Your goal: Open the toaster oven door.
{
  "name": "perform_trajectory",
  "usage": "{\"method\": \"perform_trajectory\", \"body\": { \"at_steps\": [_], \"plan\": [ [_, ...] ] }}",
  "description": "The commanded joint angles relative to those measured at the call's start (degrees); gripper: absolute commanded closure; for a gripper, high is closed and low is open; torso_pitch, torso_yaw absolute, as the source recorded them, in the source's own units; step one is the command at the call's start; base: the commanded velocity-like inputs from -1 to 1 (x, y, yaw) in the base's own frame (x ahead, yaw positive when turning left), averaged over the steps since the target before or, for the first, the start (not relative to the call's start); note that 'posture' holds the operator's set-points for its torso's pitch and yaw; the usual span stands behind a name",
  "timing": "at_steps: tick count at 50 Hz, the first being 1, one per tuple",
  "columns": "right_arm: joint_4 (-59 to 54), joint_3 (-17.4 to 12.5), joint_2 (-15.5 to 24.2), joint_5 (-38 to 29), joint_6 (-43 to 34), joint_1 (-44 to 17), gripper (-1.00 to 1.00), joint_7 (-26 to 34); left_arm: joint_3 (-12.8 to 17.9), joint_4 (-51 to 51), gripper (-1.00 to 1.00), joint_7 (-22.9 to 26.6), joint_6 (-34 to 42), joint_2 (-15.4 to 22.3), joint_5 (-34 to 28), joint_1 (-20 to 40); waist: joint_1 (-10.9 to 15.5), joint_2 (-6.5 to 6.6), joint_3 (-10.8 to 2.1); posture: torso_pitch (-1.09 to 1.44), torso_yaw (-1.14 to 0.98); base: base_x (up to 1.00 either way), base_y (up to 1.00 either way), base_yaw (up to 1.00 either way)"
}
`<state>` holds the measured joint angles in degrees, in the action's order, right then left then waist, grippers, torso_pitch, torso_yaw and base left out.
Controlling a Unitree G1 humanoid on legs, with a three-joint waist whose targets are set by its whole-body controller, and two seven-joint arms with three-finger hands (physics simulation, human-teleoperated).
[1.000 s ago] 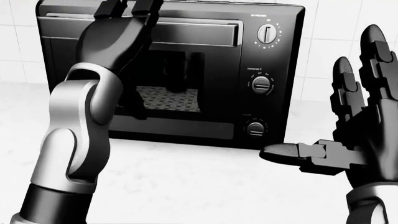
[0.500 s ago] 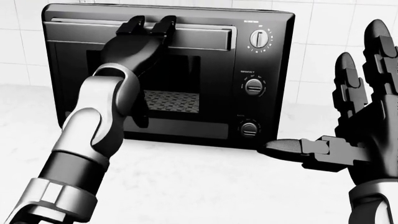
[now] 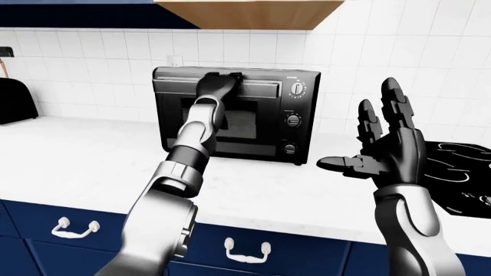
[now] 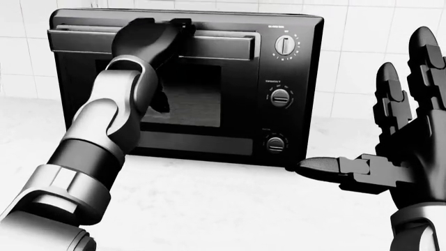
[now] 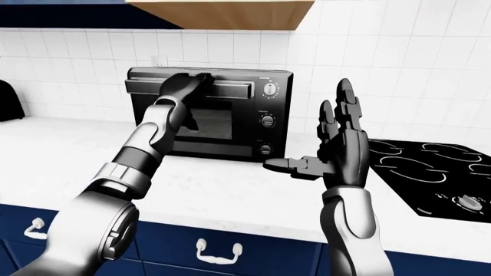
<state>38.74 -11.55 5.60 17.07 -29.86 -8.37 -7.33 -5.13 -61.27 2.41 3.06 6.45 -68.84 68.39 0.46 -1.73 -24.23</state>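
- Since half a second ago: left hand (image 4: 150, 39) dropped from fingers-up against the handle (image 4: 216, 46) to curled over its left part, toaster oven (image 4: 299, 78) sitting a touch lower in the head view.
- Fingers wrapped over the bar, grip apparently taken.
- Oven standing on the white counter (image 3: 69, 155) against the tiled wall, door (image 4: 195, 94) slightly ajar.
- Right hand (image 4: 404, 136) spread wide, empty, off to the right.
- Reach done; pull-down of the door just begun.

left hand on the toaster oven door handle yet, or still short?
Touching. In the head view the left hand lies over the door handle of the toaster oven, its fingers curled over the bar's top edge with no gap.
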Motion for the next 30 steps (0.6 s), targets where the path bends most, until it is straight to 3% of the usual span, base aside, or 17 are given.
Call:
{"method": "perform_trajectory", "body": {
  "at_steps": [1, 6, 19, 25, 30],
  "plan": [
    [1.2, -0.1, 0.3, 0.0, 1.3, -1.4, -1.0, 0.1, -0.2, -1.1, -0.19, 2.8, -0.5, -0.2, 0.3, 0.4, -0.1, -0.13, 0.7, -0.65, 0.0, 0.0, 0.0, 0.0],
    [1.9, -0.2, 0.4, 0.2, 0.8, -1.4, -1.0, -0.1, -0.3, -0.8, 0.13, 3.7, 0.1, -0.3, 0.1, 0.3, 0.0, -0.06, 0.43, -0.65, 0.0, 0.0, 0.0, 0.0],
    [0.8, -0.7, 0.5, 0.4, 1.9, -1.4, -1.0, 0.2, -0.1, 4.8, 0.2, 5.4, 1.7, 0.4, -0.9, -3.6, 0.1, 0.12, 0.46, -0.65, 0.0, 0.0, 0.0, 0.0],
    [0.8, -0.7, 0.5, 0.5, 2.0, -1.2, -1.0, 0.2, 0.7, 18.2, 0.2, 11.3, 3.7, 0.9, -1.7, -9.7, 0.0, 0.45, 0.75, -0.65, 0.0, 0.0, 0.0, 0.0],
    [1.4, -0.5, 0.5, 0.4, 1.5, -1.2, -1.0, -0.1, 1.5, 35.1, 0.18, 18.4, 5.7, 0.6, -2.8, -17.7, -0.1, 0.62, 1.1, -0.65, 0.0, 0.0, 0.0, 0.0]
  ]
}}
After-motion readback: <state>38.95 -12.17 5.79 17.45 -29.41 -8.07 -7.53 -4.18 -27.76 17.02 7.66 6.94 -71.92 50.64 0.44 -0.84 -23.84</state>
